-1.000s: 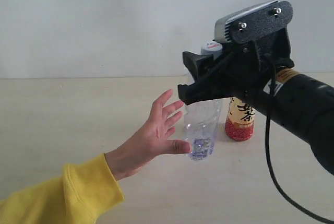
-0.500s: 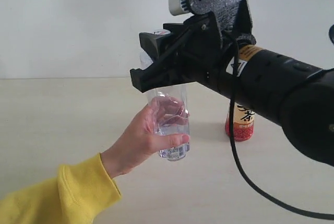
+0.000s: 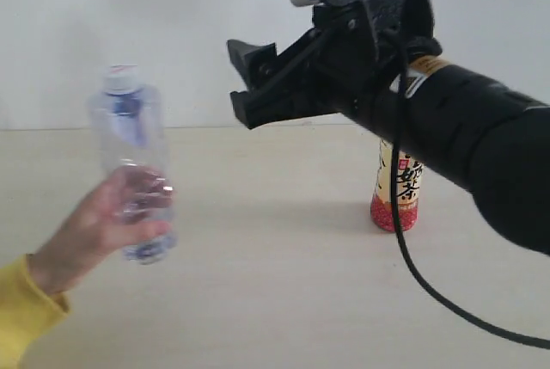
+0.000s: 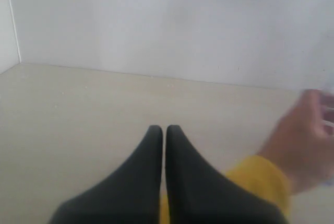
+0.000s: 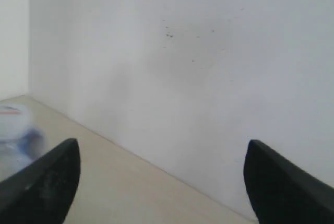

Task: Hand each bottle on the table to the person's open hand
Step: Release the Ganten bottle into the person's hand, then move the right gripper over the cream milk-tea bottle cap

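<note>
The person's hand (image 3: 99,224), on a yellow sleeve (image 3: 19,317), grips the tall clear bluish bottle (image 3: 133,150) and holds it upright above the table (image 3: 275,283) at the left. My right gripper (image 3: 239,83) hangs open and empty in the upper middle, well apart from that bottle. Behind my right arm the yellow-labelled bottle (image 3: 397,190) stands on the table. In the right wrist view the right gripper (image 5: 162,153) is wide open, with the blurred bottle (image 5: 13,130) beside one finger. My left gripper (image 4: 160,128) is shut near the hand (image 4: 308,143). The short clear bottle is out of view.
A plain white wall (image 3: 129,25) rises behind the table. My right arm (image 3: 464,137) and its black cable (image 3: 421,274) reach in from the right over the table. The yellow sleeve (image 4: 258,174) lies close beside my left gripper's fingers.
My right gripper has let go of the tall bluish bottle and stands open. The hand has carried the bottle away to the left.
</note>
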